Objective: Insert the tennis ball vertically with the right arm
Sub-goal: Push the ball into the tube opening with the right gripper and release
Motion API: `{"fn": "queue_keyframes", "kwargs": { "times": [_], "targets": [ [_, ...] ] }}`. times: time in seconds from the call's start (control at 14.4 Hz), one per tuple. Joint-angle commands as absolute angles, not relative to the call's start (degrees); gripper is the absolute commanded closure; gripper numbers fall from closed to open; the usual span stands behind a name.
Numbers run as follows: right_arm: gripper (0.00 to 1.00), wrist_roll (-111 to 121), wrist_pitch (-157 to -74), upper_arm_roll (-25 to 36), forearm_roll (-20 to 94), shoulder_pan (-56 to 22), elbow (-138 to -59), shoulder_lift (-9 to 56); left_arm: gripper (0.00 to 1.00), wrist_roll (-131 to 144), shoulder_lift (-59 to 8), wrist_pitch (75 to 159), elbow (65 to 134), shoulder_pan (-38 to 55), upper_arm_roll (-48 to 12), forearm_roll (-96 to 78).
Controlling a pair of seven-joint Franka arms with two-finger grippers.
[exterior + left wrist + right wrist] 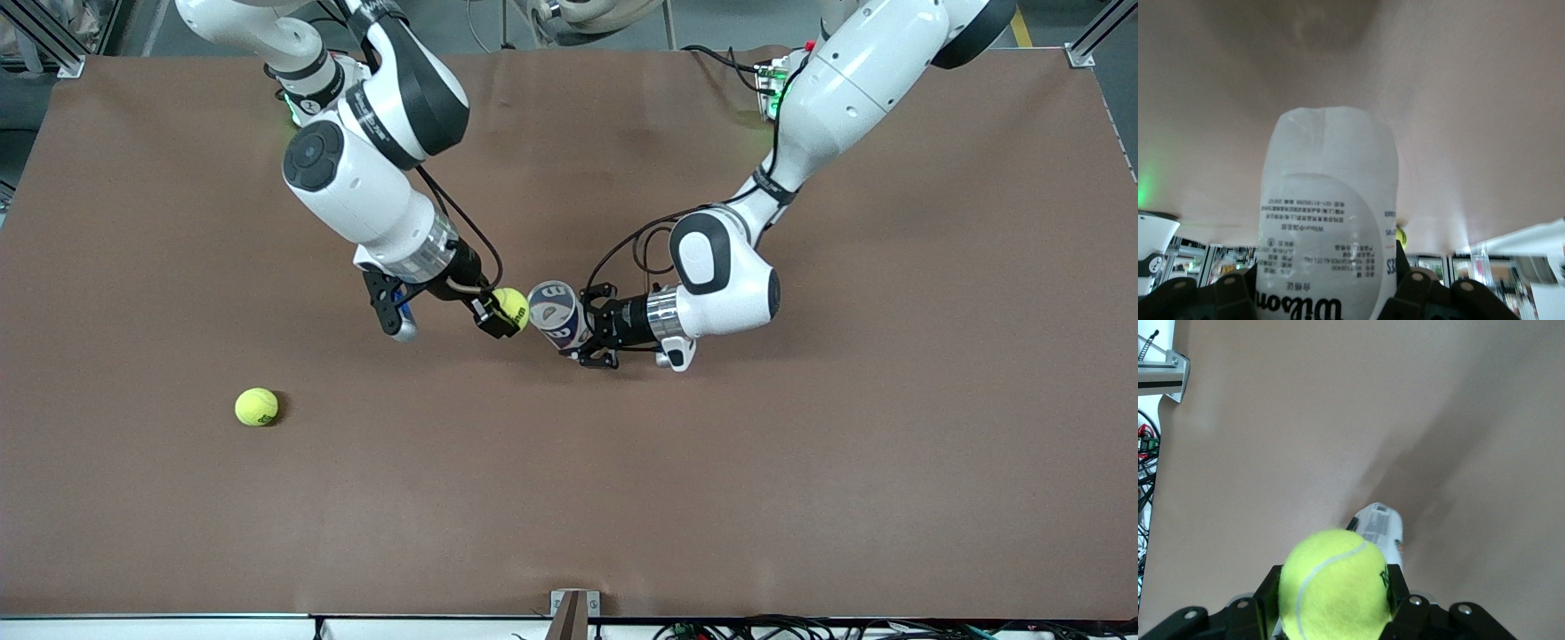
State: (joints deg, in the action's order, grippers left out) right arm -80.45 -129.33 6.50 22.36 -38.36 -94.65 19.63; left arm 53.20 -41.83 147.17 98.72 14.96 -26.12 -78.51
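A spare tennis ball (256,406) lies on the brown tabletop (800,489) toward the right arm's end, nearer to the front camera than either arm and well apart from the work. Next, the right end effector (502,318) is clenched on the task's tennis ball (512,308), held over the middle of the tabletop; in the right wrist view the ball (1336,585) fills the space between the black fingers (1265,600), with the can visible just past it. Immediately beside the ball stands the tennis ball can (556,314), gripped by the left end effector (594,336), whose fingers close around the can's body. The left wrist view shows the can's printed label (1328,233) between the pads, and the can appears tilted, its open mouth turned toward the ball.

Judged from these views, the step in hand is alignment: the ball is just beside the can's mouth, not yet inside. To do it well, the left arm should bring the can upright and hold it steady, while the right arm centres the ball over the mouth before descending. The fit looks snug, so an off-centre approach is likely to catch the rim and push the can askew. Release should wait until the ball sits within the rim.
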Motion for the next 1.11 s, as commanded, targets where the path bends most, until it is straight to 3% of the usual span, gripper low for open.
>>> {"fn": "queue_keyframes", "kwargs": {
  "times": [0.0,0.62,1.04],
  "targets": [
    [1.0,-83.8,-129.1,7.1,22.6,-40.3,-89.8,23.2,0.35,42.0,-43.8,147.5,98.3,15.6,-26.7,-88.7],
    [1.0,-87.0,-124.1,7.2,18.4,-43.3,-91.1,23.1,0.3,36.4,-48.3,139.3,95.9,15.2,-26.5,-98.7],
    [0.99,-88.8,-122.3,7.3,17.1,-44.9,-91.2,23.0,0.3,34.4,-49.2,139.2,95.7,15.0,-26.5,-98.9]
  ]
}}
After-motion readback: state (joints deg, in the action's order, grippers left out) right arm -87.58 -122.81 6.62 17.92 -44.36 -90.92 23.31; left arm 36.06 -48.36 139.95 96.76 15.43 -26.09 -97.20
